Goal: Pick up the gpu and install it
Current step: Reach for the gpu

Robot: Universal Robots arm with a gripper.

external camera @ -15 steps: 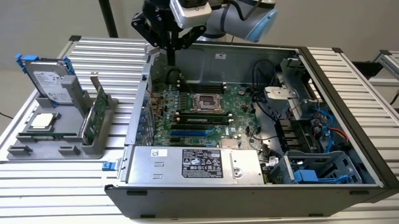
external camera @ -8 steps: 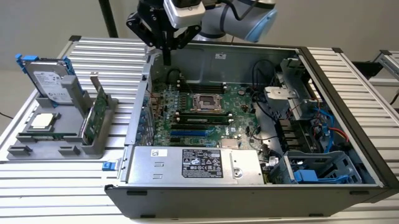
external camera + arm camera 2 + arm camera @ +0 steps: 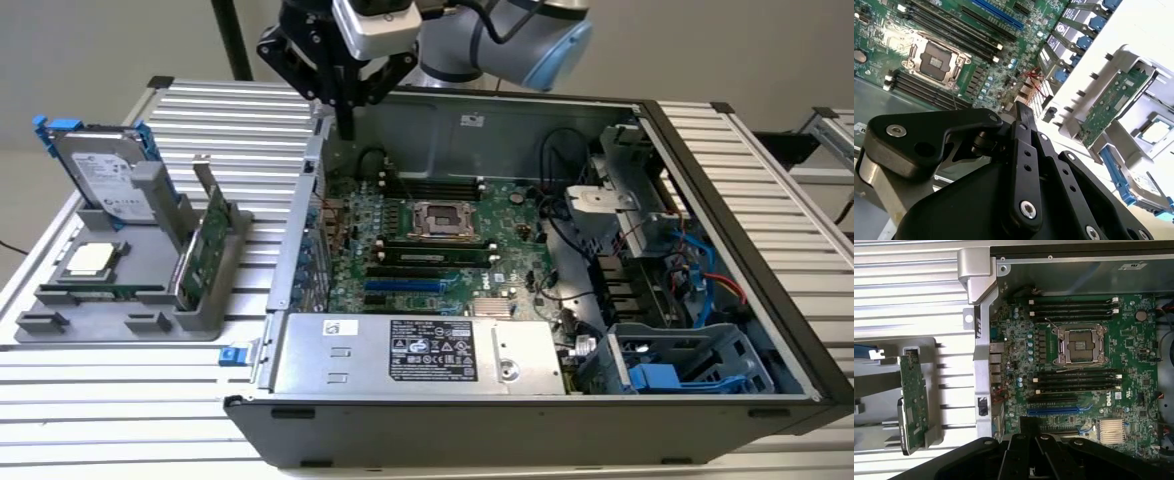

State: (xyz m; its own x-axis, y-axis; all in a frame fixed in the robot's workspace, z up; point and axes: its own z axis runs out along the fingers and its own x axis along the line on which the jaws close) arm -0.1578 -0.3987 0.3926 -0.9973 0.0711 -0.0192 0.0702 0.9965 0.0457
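Green gpu (image 3: 200, 250) stands on edge in the grey holder (image 3: 80, 330) on the table (image 3: 134, 400), top side free; hand (image 3: 347, 130) hangs over the case (image 3: 534, 420) wall, pinched closed, empty.

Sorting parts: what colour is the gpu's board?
Green; the gpu shows best in the first wrist view.

bench (image 3: 120, 400): ribbed bare metal, we see a dull silver sheen
gpu (image 3: 211, 245): green circuit board, matt to us
holder (image 3: 120, 325): smooth grey plastic, matt
case (image 3: 534, 440): dark painted metal outside, bare grey sheet metal inside
gripper (image 3: 346, 128): smooth matt black, we think metal
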